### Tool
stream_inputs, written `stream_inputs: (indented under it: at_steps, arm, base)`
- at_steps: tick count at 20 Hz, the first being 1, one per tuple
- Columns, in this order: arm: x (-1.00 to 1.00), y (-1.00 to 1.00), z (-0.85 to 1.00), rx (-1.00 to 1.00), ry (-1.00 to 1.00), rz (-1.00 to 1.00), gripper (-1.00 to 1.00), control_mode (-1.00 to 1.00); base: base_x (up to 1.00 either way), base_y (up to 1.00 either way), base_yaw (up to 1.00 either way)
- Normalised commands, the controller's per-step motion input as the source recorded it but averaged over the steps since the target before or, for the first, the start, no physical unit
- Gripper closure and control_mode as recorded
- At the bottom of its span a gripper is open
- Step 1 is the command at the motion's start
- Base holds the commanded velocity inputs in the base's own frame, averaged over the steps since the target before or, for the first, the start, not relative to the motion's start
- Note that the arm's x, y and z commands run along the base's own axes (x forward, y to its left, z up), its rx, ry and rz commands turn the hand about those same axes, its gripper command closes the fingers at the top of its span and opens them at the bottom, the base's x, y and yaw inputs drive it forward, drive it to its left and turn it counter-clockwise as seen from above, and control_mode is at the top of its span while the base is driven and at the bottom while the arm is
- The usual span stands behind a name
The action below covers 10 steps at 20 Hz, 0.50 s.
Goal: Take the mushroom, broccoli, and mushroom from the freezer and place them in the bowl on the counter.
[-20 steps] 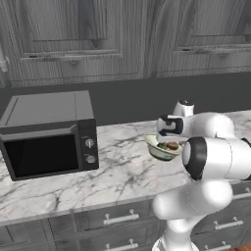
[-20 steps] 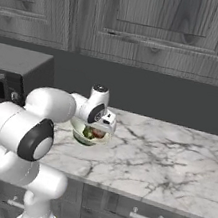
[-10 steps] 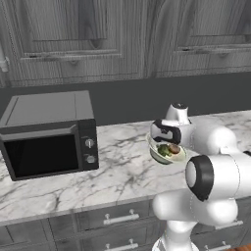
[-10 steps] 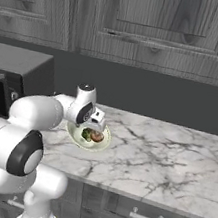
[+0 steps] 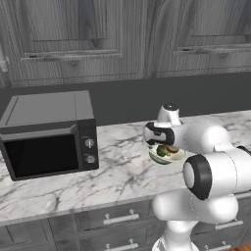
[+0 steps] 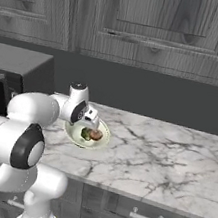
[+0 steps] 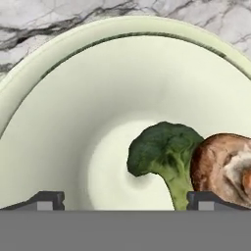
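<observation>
Hovering low over the bowl [image 7: 54,98] on the counter [image 6: 173,158], claw [image 7: 125,200] spread wide, empty. Broccoli [image 7: 164,152] lies in the bowl between the tips, mushroom [image 7: 220,162] touching it.

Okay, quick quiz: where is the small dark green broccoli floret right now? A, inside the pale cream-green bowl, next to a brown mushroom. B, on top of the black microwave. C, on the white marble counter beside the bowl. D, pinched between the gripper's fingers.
A: the hand view shows the dark green broccoli floret lying inside the pale cream-green bowl against a brown mushroom, with the open gripper holding nothing.
</observation>
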Motion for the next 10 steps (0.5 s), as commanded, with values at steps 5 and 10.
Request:
stream_inputs:
  at_steps: [5, 10]
  arm:
    - [0.18, 0.39, -0.16, 0.00, 0.01, 0.12, -1.00, -1.00]
    - [-0.04, 0.26, 0.03, 0.00, 0.00, 0.07, -1.00, -1.00]
  base:
    - [0.00, 0.00, 0.00]
    - [0.00, 0.00, 0.00]
